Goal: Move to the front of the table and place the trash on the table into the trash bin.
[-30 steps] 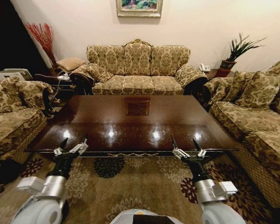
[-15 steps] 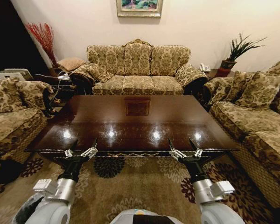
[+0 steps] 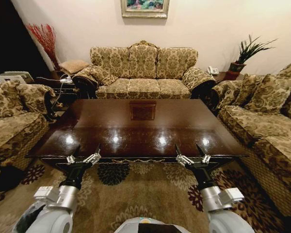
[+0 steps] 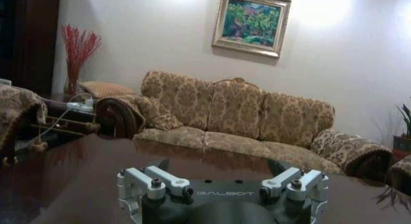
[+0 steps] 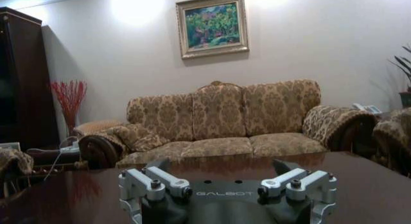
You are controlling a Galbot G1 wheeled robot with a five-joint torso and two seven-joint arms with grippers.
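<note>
Clearly, both grippers are held apart from each other just before the near edge of the table (image 3: 145, 124), each with its fingers spread wide and nothing gripped between them. The left gripper (image 3: 84, 151) is seen at the left part of the near edge, the right gripper (image 3: 190, 151) at the right part; neither is touching the wood. In the left wrist view the left gripper (image 4: 220, 162) is shown with dark pointed fingertips (image 4: 161, 163) far apart over the glossy brown table (image 4: 77, 176), and the word "GALBOT" is printed in pale letters on its dark body. The same word is read on the right gripper (image 5: 220, 163) in the right wrist view, above the table (image 5: 372, 185).

A square inlay (image 3: 142, 110) is set in the far middle of the table top, and four bright lamp reflections are spread along the near part. Patterned sofas are placed on three sides, the middle sofa (image 3: 143, 73) beyond the far edge. A framed painting (image 3: 144, 7) on the wall is cut off at the top in the head view. A dark rounded object (image 3: 2, 175) at the left edge is partly cut off and cannot be made out.
</note>
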